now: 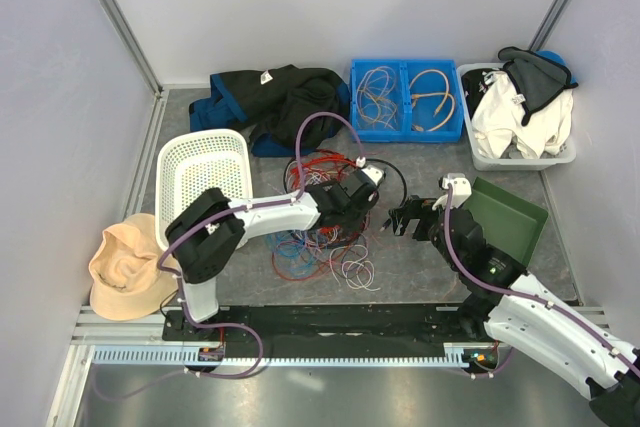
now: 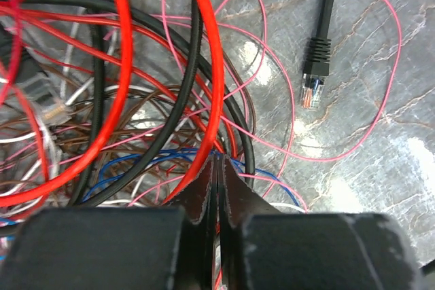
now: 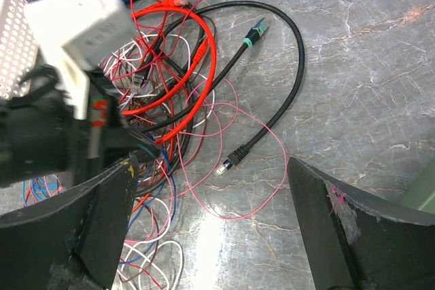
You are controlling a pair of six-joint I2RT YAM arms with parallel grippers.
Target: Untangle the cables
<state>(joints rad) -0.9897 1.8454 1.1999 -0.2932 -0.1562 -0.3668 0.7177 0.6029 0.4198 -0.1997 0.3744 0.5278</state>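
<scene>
The cables (image 1: 320, 232) lie in a messy tangle of red, black, white, blue, brown and pink wires on the table's middle. My left gripper (image 1: 350, 209) is down in the tangle. In the left wrist view it (image 2: 217, 157) is shut, with a thin red wire showing in the slit between the jaws. A thick red cable (image 2: 214, 66) runs just left of the tips. A black cable's clear-plug connector (image 2: 316, 66) lies free to the right. My right gripper (image 1: 400, 219) is open and empty, and in the right wrist view it (image 3: 212, 168) hovers over that connector (image 3: 228, 161) and a pink loop.
A white basket (image 1: 205, 177) and a tan hat (image 1: 125, 267) are at the left. A dark jacket (image 1: 270, 102) lies at the back. A blue bin (image 1: 405, 64) holds coiled cables. A white bin (image 1: 520, 160) holds clothes. A green tray (image 1: 515, 222) sits by the right arm.
</scene>
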